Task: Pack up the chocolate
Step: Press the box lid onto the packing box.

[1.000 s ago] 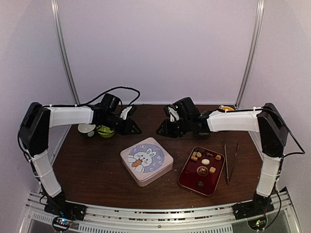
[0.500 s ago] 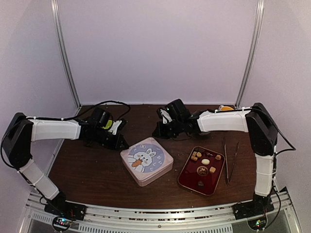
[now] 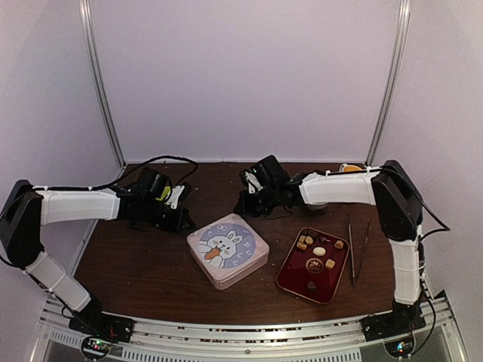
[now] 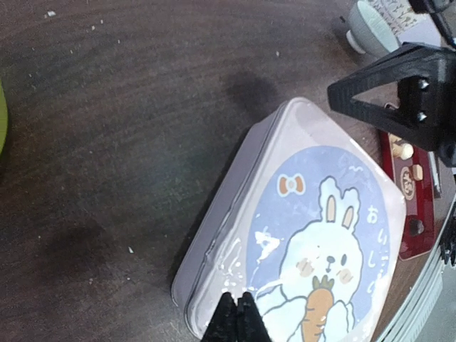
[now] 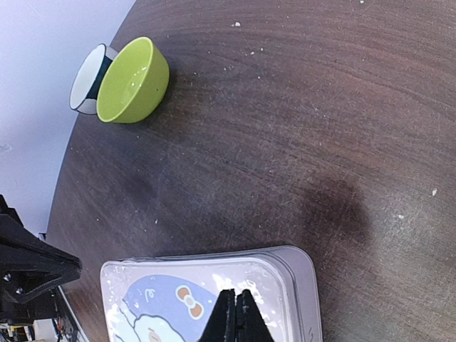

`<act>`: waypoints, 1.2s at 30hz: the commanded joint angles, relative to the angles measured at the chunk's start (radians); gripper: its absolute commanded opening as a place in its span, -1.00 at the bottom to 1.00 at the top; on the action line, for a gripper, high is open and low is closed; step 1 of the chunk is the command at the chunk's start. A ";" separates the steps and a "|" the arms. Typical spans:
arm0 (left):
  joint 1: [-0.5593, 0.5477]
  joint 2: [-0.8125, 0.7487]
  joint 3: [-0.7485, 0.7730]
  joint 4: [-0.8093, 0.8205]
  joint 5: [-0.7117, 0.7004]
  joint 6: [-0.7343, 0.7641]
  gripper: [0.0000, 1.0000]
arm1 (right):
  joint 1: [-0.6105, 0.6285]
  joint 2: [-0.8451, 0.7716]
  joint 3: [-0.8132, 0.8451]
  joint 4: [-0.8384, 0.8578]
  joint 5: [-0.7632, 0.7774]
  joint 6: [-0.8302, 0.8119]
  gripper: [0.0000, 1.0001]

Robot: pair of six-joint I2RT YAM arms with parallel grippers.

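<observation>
Several small chocolate pieces (image 3: 320,251), cream, tan and dark brown, lie in a red tray (image 3: 290,277) at the front right; the tray also shows in the left wrist view (image 4: 412,206). A lidded square tin with a rabbit picture (image 3: 228,250) sits at the centre. My left gripper (image 3: 186,222) is shut and empty, just left of the tin; its tips (image 4: 239,296) hover over the tin's lid (image 4: 320,235). My right gripper (image 3: 239,210) is shut and empty, just behind the tin, with its tips (image 5: 236,292) over the lid (image 5: 164,299).
A green bowl (image 5: 132,80) and a white bowl with a dark outside (image 5: 87,78) stand at the back left. Metal tweezers (image 3: 358,249) lie right of the tray. A pale cup (image 4: 377,25) stands behind the right gripper. Crumbs dot the brown table (image 3: 143,264).
The left arm has swung forward and left to the tin's left edge. The right arm has moved left and forward to the tin's back edge. Both grippers have shut.
</observation>
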 commanded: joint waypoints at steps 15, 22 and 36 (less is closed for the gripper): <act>-0.015 0.106 -0.188 0.237 -0.020 -0.103 -1.00 | 0.005 0.026 0.025 -0.038 0.042 0.020 -1.00; -0.057 0.019 -0.139 0.149 -0.041 -0.071 -1.00 | 0.011 -0.178 -0.135 0.034 0.048 0.016 -1.00; -0.316 -0.204 -0.177 0.096 -0.116 -0.134 -1.00 | 0.095 -0.451 -0.601 0.140 0.079 0.060 -1.00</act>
